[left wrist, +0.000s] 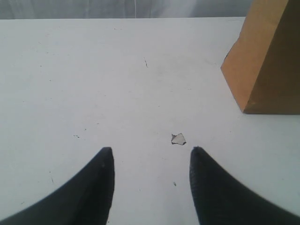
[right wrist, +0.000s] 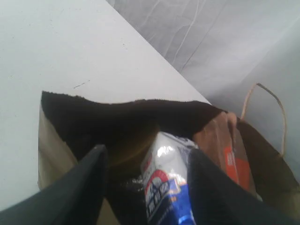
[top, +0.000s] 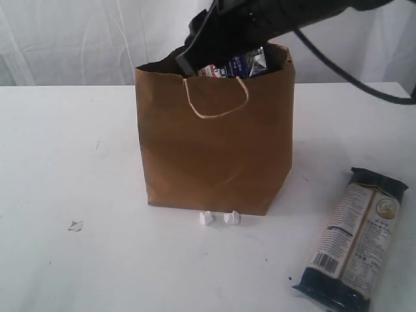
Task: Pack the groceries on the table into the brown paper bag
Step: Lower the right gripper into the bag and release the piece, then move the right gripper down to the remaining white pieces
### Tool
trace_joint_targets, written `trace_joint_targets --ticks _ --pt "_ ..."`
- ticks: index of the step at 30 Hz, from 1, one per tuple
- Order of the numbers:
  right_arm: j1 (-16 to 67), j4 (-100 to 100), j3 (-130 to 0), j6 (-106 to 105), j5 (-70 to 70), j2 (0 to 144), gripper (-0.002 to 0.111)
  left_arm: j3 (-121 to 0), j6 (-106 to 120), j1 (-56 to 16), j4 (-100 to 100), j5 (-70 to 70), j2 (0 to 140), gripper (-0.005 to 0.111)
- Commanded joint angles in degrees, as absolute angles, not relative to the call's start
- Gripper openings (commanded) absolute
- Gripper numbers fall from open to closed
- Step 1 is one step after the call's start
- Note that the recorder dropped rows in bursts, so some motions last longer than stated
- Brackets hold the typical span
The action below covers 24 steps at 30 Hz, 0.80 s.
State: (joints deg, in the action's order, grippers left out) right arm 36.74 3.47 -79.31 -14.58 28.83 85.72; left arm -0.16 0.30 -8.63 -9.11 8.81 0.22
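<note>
- The small blue-white carton sits in the open mouth of the brown paper bag. Only its upper part shows above the rim in the exterior view, leaning rather than upright, with its printed face toward that camera.
- In the right wrist view the carton lies between the fingers. Its long axis runs roughly along them, and its pale, shiny end points away from the wrist, down into the bag.
- The right tool is inside the bag's mouth with its jaws released. A dark gap shows between one finger and the carton, so nothing is clamped.
- The brown kraft pouch with orange label stands inside the bag just beside the carton, against the wall on the handle side.
- The bag stands upright at the middle of the desk, with a twisted cord handle hanging down its front face.
- Two small white scraps lie on the desk, touching or just at the foot of the bag's front.
- The long dark noodle packet lies flat on the desk to the right of the bag, well apart from it. Its long axis runs from the near edge toward the back, slanting slightly right, with the barcode end nearest the exterior camera.
- Another white scrap lies on the desk to the left of the bag.
- The left tool hovers above the bare desk near that scrap. Its jaws are spread and hold nothing.
</note>
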Motion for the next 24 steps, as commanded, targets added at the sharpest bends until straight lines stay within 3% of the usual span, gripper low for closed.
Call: trace_joint_targets --ticks 1,8,14,17,24 --pt "36.52 5.35 -73.62 -9.98 35.03 77.18 0.050 0.00 0.50 -8.45 -9.53 9.07 0.00 0.053" --pt "36.52 11.91 -58.62 3.05 42.21 56.00 0.050 0.00 0.50 -8.45 -9.53 9.07 0.00 0.053" --pt "36.52 9.44 -47.49 9.32 48.38 48.52 0.050 0.00 0.50 -8.45 -9.53 9.07 0.00 0.053" --pt "36.52 4.36 -41.80 9.10 48.12 48.23 0.049 0.00 0.50 -8.45 -9.53 9.07 0.00 0.053" --pt "36.62 -5.20 -35.04 7.29 29.76 60.29 0.046 0.00 0.50 -8.45 -9.53 9.07 0.00 0.053"
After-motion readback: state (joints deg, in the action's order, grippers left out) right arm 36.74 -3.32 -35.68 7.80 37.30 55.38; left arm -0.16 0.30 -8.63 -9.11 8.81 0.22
